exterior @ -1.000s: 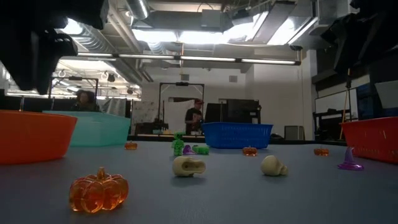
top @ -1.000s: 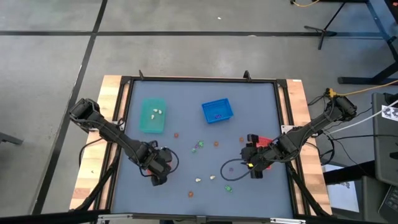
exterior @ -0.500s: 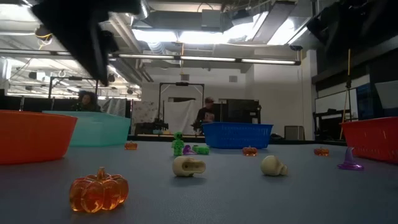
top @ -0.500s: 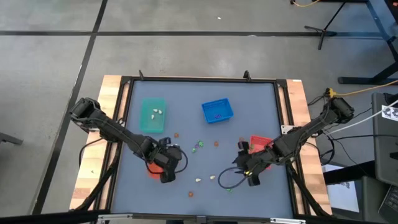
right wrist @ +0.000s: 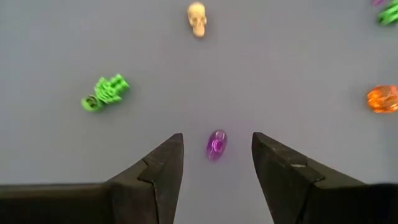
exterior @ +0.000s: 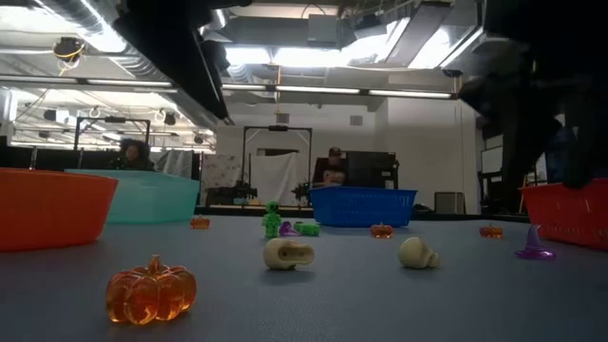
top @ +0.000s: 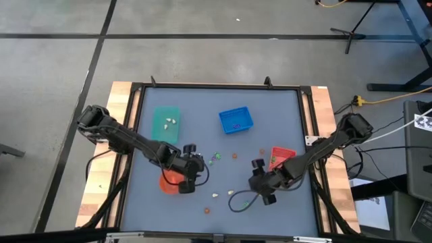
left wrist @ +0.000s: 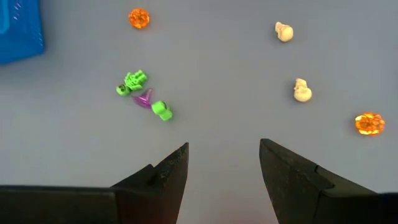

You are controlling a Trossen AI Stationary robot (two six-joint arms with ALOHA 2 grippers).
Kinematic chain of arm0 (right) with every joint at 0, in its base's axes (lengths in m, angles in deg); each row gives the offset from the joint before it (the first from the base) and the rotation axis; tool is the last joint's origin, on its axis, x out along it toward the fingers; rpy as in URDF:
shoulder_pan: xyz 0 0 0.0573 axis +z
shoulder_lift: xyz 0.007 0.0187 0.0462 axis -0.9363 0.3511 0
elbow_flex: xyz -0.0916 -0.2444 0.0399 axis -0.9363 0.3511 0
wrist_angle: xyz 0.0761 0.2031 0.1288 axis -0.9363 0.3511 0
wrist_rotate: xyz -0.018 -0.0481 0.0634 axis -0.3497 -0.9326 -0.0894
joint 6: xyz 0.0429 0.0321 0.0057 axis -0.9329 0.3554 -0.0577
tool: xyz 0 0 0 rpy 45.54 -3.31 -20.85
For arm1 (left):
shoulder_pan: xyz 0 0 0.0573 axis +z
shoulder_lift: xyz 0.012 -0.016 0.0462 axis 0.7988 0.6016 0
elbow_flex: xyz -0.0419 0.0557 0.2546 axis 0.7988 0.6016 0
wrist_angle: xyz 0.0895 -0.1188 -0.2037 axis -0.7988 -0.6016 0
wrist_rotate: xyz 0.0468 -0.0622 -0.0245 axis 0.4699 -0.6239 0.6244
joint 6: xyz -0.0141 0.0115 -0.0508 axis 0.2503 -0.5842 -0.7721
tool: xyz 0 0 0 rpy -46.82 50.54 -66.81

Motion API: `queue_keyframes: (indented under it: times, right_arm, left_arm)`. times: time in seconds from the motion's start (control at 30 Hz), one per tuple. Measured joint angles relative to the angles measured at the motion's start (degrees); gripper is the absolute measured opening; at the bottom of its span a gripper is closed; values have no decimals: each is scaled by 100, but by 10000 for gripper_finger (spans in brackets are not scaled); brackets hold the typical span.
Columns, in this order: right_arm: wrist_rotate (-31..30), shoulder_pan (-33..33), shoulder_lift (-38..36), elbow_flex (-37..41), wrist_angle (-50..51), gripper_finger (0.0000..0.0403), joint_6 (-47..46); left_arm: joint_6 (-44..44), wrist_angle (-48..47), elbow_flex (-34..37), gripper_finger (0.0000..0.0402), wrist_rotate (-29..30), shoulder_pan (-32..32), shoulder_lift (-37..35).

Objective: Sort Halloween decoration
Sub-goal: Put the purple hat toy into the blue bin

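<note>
Tiny Halloween trinkets lie scattered on the grey table. The left wrist view shows two cream skulls (left wrist: pixel 284 31) (left wrist: pixel 302 91), two orange pumpkins (left wrist: pixel 138 17) (left wrist: pixel 369 123) and a green and purple cluster (left wrist: pixel 144 97). My left gripper (left wrist: pixel 224 152) is open above bare table, short of that cluster. My right gripper (right wrist: pixel 217 140) is open, and a purple trinket (right wrist: pixel 216 144) lies on the table between its fingertips, apart from both. A green skeleton (right wrist: pixel 103 91) and a skull (right wrist: pixel 197 18) lie beyond it.
Teal tray (top: pixel 166 125) holding cream pieces, blue tray (top: pixel 235 120), red tray (top: pixel 283 155) by the right arm, orange bowl (top: pixel 169 183) under the left arm. In the low view a pumpkin (exterior: pixel 150 290) sits near the near edge. People stand far behind the table.
My left gripper has moved toward the table's right and slightly toward the far edge, leaving the orange bowl in view behind it. My right gripper has moved toward the table's left and near edge, away from the red tray. No trinket has moved.
</note>
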Motion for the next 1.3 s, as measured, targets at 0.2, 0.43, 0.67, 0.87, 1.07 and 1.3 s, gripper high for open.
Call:
queue_keyframes:
  times: [0.2, 0.43, 0.67, 0.87, 1.07, 1.3]
  right_arm:
    - [-36, 0, 371, 0, -49, 188, 0]
    - [-161, 0, 573, 0, -186, 188, 2]
    - [-162, 0, 619, 0, -168, 188, 2]
    - [-162, 0, 619, 0, -166, 188, 1]
    - [-162, 0, 619, 0, -166, 182, 2]
    - [-220, 0, 619, 0, -166, 126, 2]
  left_arm:
    - [248, 0, 0, 180, 0, 102, 0]
    - [251, -2, 0, 180, 0, 127, 0]
    - [249, 0, 0, 180, 0, 127, 0]
    - [247, -1, 0, 180, 0, 127, 2]
    - [242, -2, 0, 180, 0, 127, 2]
    - [236, -2, 0, 180, -2, 127, 2]
